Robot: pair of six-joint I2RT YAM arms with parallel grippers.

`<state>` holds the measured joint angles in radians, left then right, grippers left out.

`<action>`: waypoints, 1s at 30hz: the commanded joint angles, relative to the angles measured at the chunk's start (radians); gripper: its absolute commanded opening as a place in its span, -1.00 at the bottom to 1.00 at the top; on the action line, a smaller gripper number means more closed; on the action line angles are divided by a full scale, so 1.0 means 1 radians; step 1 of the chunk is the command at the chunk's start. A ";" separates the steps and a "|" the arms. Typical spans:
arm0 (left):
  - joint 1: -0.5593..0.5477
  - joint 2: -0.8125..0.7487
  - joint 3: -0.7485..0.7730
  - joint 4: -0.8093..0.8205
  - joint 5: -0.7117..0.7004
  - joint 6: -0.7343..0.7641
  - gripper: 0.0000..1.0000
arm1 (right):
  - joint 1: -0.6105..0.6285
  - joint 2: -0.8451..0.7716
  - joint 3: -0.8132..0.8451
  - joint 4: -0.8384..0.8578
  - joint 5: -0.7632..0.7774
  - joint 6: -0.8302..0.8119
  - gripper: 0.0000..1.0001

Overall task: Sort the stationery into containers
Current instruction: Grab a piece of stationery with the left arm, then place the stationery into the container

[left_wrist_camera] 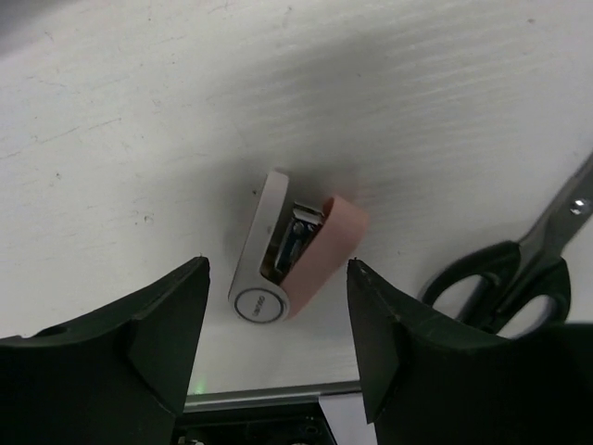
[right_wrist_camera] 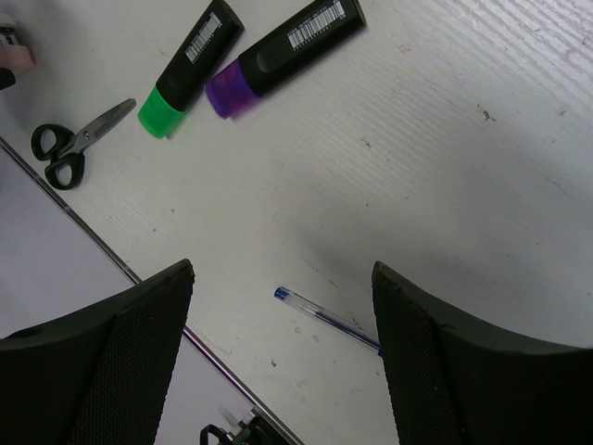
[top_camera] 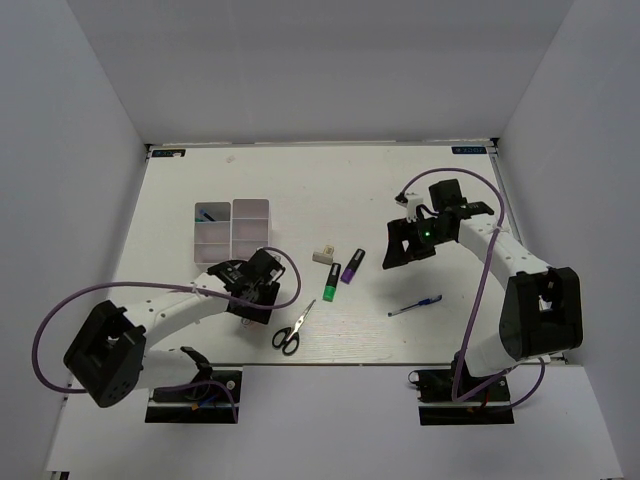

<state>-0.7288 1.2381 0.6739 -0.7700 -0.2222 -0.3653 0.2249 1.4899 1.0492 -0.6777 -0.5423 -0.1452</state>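
Observation:
My left gripper (top_camera: 256, 292) (left_wrist_camera: 278, 269) is open and hovers low over the small pink stapler (left_wrist_camera: 310, 250), which lies on the table between the jaws without touching them. The black-handled scissors (top_camera: 291, 330) (left_wrist_camera: 519, 273) lie just to its right. My right gripper (top_camera: 407, 247) (right_wrist_camera: 283, 271) is open and empty, above the thin blue pen (top_camera: 415, 306) (right_wrist_camera: 326, 317). The green highlighter (top_camera: 331, 283) (right_wrist_camera: 190, 69), purple highlighter (top_camera: 352, 266) (right_wrist_camera: 278, 51) and beige block (top_camera: 323, 255) lie mid-table. The white organizer tray (top_camera: 250, 238) stands behind the left gripper. The top view hides part of the pink stapler.
The tray's back-left compartment holds a small dark item (top_camera: 210, 213). The table's front edge (top_camera: 350, 364) runs close to the scissors and pen. White walls enclose the table on three sides. The purple cables of both arms loop beside them.

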 commanded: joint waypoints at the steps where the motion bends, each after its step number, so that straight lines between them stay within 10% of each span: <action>1: 0.012 0.026 -0.011 0.052 -0.003 0.016 0.38 | -0.002 -0.020 -0.005 0.013 -0.019 -0.010 0.60; 9: 0.005 0.000 0.001 0.032 0.006 0.008 -0.31 | -0.002 -0.022 -0.005 0.017 -0.022 -0.013 0.60; 21: 0.038 -0.174 0.346 -0.014 -0.041 0.000 -0.40 | -0.006 -0.037 -0.009 0.023 -0.022 -0.021 0.52; 26: 0.141 -0.138 0.297 0.296 -0.227 0.078 -0.49 | -0.006 -0.046 -0.021 0.036 -0.024 -0.021 -0.74; 30: 0.163 -0.071 0.236 0.692 -0.321 0.163 -0.69 | -0.006 -0.046 -0.023 0.040 -0.024 -0.022 -0.98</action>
<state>-0.5766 1.1370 0.9501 -0.4122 -0.4328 -0.2829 0.2237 1.4700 1.0309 -0.6575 -0.5526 -0.1623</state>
